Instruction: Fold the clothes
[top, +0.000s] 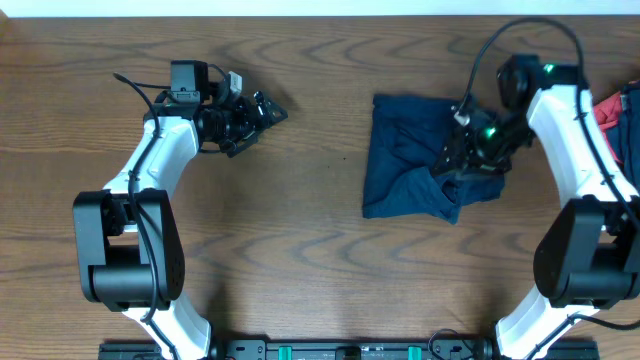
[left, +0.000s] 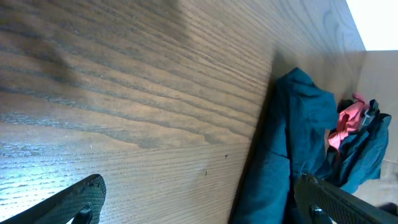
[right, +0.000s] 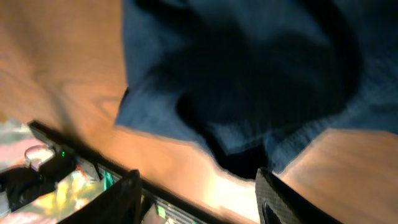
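Observation:
The clothes (top: 418, 158) are a dark navy garment lying bunched in a rough square on the wooden table, right of centre. My right gripper (top: 463, 160) hovers over its right part. In the right wrist view that gripper (right: 199, 202) is open, nothing lies between its fingers (right: 121, 199), and the clothes (right: 249, 74) fill the upper frame. My left gripper (top: 262, 110) is far to the left above bare wood and points toward the garment. It (left: 205, 208) is wide open and empty, with the clothes (left: 280, 143) ahead of it on the right.
A pink-red cloth (top: 618, 112) with more fabric lies at the table's right edge, and the left wrist view shows this pink cloth (left: 345, 121) beyond the garment. A black rail (top: 340, 350) runs along the front edge. The arm bases stand at front left and front right.

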